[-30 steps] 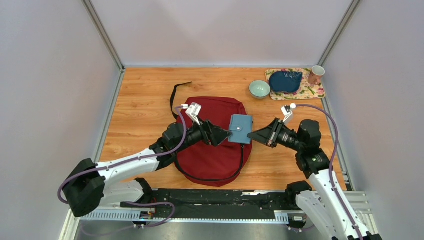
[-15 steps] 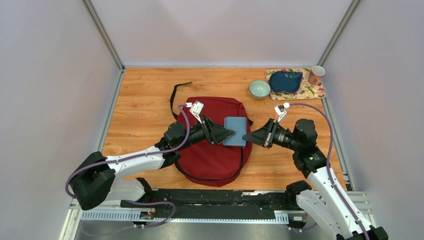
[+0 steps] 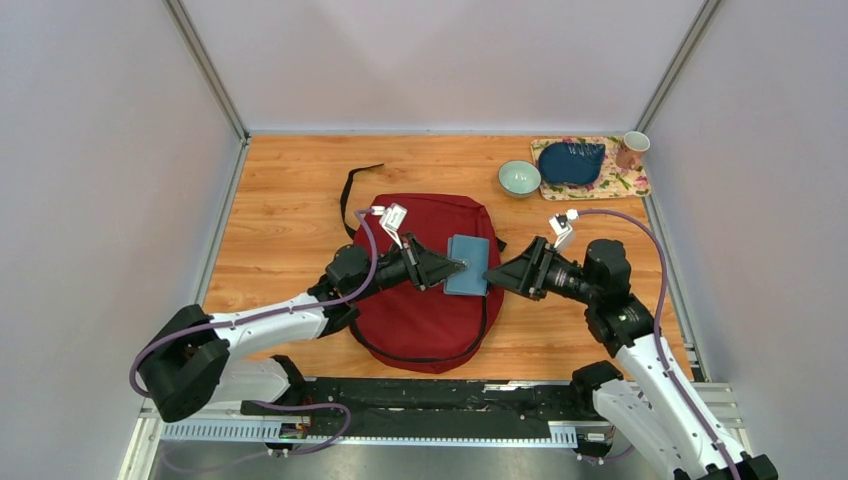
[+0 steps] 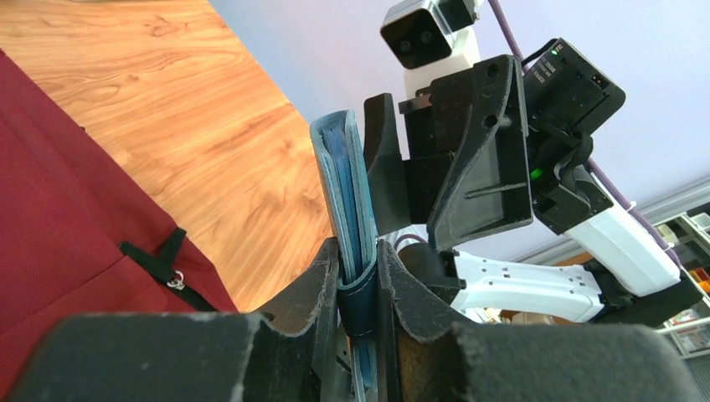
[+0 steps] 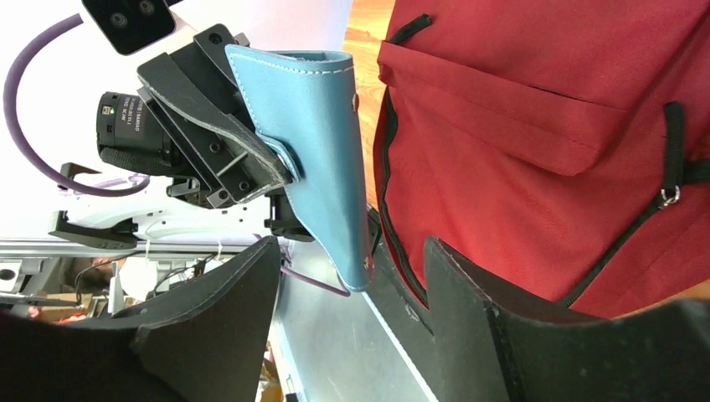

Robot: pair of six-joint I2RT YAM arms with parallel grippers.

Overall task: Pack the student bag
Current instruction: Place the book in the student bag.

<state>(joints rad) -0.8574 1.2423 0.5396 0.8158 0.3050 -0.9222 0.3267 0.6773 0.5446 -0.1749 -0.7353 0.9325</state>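
A: Overhead view, entry one. Bag position?

B: Large dark red fabric backpack [image 3: 420, 310] lies flat mid-table on the light wooden tabletop [image 3: 280, 220]. One black strap [image 3: 349, 190] trails off its far-left corner.

A: And the arms?

B: They come in from either side and meet over the bag's right half. A small blue square wallet [image 3: 468, 265] sits between them. The left gripper [image 3: 454, 266] is at its left edge and the right gripper [image 3: 491, 272] at its right edge. Jaw gaps are not readable from above.

A: Far-right corner?

B: A floral placemat [image 3: 630, 184] carries a dark blue pouch [image 3: 571, 161], with a pink mug [image 3: 632, 150] at its far-right end. A pale green bowl [image 3: 519, 178] stands just left of the mat.
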